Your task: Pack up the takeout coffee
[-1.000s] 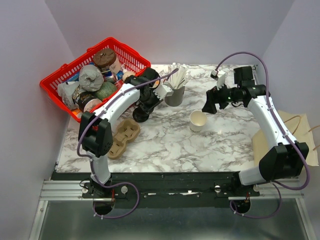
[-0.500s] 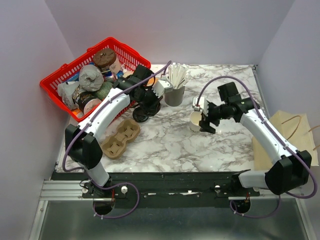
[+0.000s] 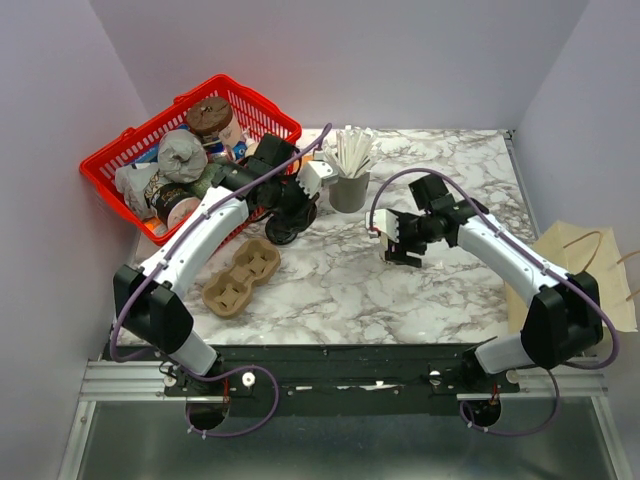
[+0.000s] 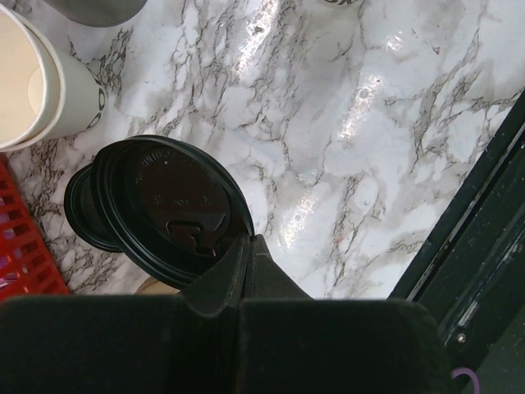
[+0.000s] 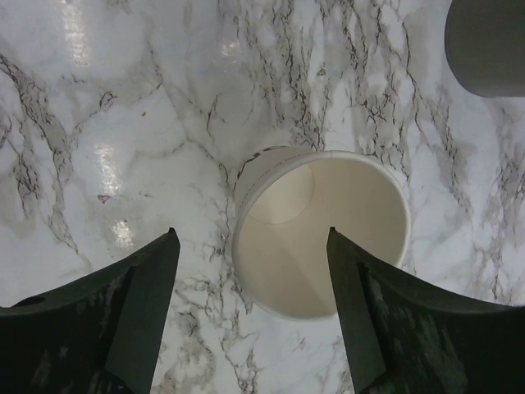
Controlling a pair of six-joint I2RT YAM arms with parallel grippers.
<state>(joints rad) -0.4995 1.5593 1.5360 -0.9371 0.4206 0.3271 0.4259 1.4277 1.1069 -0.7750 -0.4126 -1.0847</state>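
A single cream-white paper cup (image 5: pixel 320 230) stands upright on the marble table, open, with no lid on it. My right gripper (image 5: pixel 253 234) is open and just above it, one finger on each side of the rim. In the top view the right gripper (image 3: pixel 396 243) hides most of the cup. My left gripper (image 4: pixel 250 240) is shut on the rim of a round black lid (image 4: pixel 164 201), with another black lid showing under it at the left. In the top view the left gripper (image 3: pixel 287 213) is over the black lids (image 3: pixel 280 233).
A grey cup of white sticks (image 3: pixel 349 190) stands between the arms. A stack of cream cups (image 4: pixel 37 82) lies by the lids. A brown cardboard cup carrier (image 3: pixel 240 278) lies front left. A red basket (image 3: pixel 260 101) of packed items is at the back left.
My right arm has swung left and down from the back right, and its open gripper now straddles the cup's rim. My left arm has shifted slightly left over the lids.
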